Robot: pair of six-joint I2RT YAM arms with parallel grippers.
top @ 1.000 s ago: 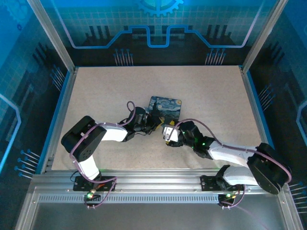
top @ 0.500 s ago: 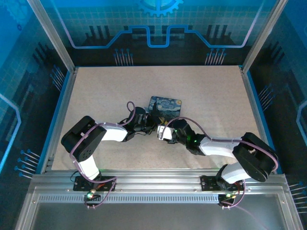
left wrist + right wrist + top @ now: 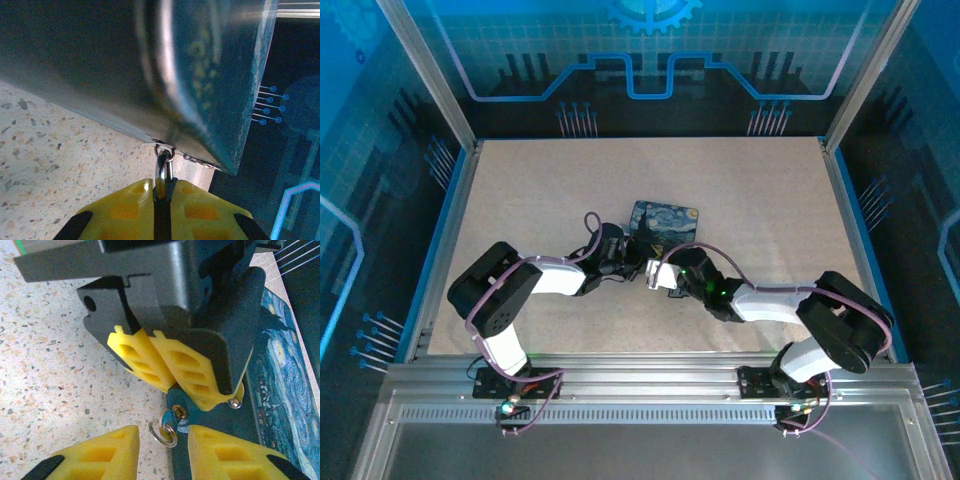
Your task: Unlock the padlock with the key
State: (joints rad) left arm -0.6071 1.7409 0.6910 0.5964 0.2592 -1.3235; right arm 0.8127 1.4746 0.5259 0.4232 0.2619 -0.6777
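The left gripper (image 3: 163, 189) has its yellow fingers closed on the dark body of the padlock (image 3: 163, 170). The shackle is hooked through a small metal loop at the lower edge of the dark blue tin (image 3: 150, 65). Facing it, the right gripper (image 3: 164, 436) holds its yellow fingers apart, one on either side of the key (image 3: 174, 419), and neither finger visibly touches it. The key sits at the brass keyhole in the padlock's dark body, with a wire ring (image 3: 161, 434) hanging from its head over the speckled table (image 3: 60, 355). Seen from above, both arms bend inward from the near edge and meet nose to nose at the tin's near left corner. The tin lies flat near the middle of the table, swirly painted lid up.
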